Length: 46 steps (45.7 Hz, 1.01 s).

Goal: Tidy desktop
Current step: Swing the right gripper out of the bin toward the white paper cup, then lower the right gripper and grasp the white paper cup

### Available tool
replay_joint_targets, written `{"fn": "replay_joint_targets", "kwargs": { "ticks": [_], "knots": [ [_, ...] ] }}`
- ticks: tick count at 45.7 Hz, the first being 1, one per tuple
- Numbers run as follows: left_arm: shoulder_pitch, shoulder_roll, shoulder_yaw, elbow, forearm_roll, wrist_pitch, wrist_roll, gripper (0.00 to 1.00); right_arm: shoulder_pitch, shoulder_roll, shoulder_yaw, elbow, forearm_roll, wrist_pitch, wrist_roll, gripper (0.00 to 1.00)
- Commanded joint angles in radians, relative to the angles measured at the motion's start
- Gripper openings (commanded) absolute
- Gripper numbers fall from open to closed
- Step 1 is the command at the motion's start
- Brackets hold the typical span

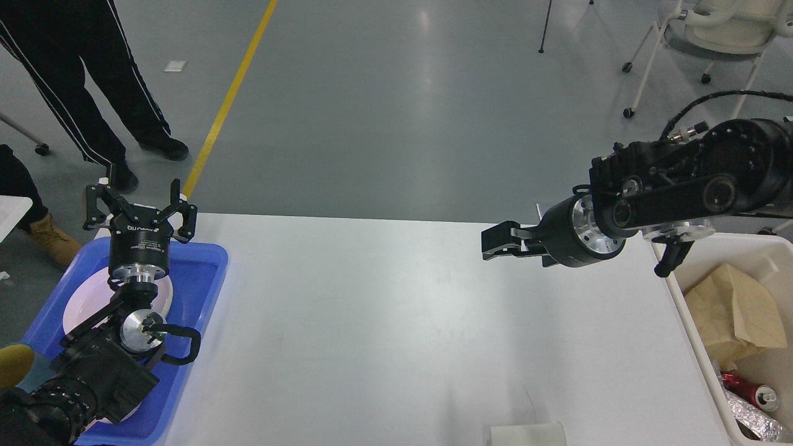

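Note:
The desktop (396, 322) is a wide white tabletop that fills the middle of the head view. My left gripper (139, 201) is open and points away from me over the far end of a blue tray (207, 272), holding nothing. My right arm reaches in from the right. Its gripper (497, 241) hangs above the table's far right part and is seen side-on, so its fingers cannot be told apart. Nothing shows in it.
A white plate (83, 303) lies in the blue tray under my left arm. A cream bin (737, 254) at the table's right end holds a brown paper bag (731, 316), a red can (743, 387) and foil. A small white object (526, 433) sits at the front edge. A person stands far left.

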<state>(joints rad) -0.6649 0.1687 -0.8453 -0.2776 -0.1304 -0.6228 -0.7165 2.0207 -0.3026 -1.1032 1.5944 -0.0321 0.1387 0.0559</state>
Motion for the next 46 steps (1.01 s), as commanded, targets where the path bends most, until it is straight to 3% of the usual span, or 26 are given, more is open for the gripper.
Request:
{"fn": "replay_joint_targets", "kwargs": {
  "ticks": [1,13,18,26,32,46],
  "knots": [
    [-0.001,0.0,-0.001,0.0,0.0,0.0,0.0,0.97,-0.083,-0.079,-0.012,0.016,0.161,0.004,-0.014,1.0],
    [0.001,0.002,-0.001,0.0,0.0,-0.008,0.0,0.97,-0.189,-0.043,0.04,0.151,0.747,-0.007,-0.057,1.0],
    [0.001,0.002,-0.001,-0.002,0.0,-0.008,0.0,0.97,-0.276,-0.029,0.083,0.151,0.765,-0.063,-0.057,1.0],
    [0.001,0.002,-0.001,0.0,0.0,-0.008,0.0,0.97,-0.474,0.005,0.167,0.151,0.774,-0.313,-0.062,1.0],
    [0.001,0.002,0.0,0.0,0.0,-0.006,0.0,0.97,-0.576,0.003,0.241,0.151,0.776,-0.456,-0.103,1.0],
    [0.001,0.002,0.0,-0.002,0.0,-0.008,0.0,0.97,-0.708,0.003,0.331,0.115,0.776,-0.567,-0.111,1.0]
  ]
}}
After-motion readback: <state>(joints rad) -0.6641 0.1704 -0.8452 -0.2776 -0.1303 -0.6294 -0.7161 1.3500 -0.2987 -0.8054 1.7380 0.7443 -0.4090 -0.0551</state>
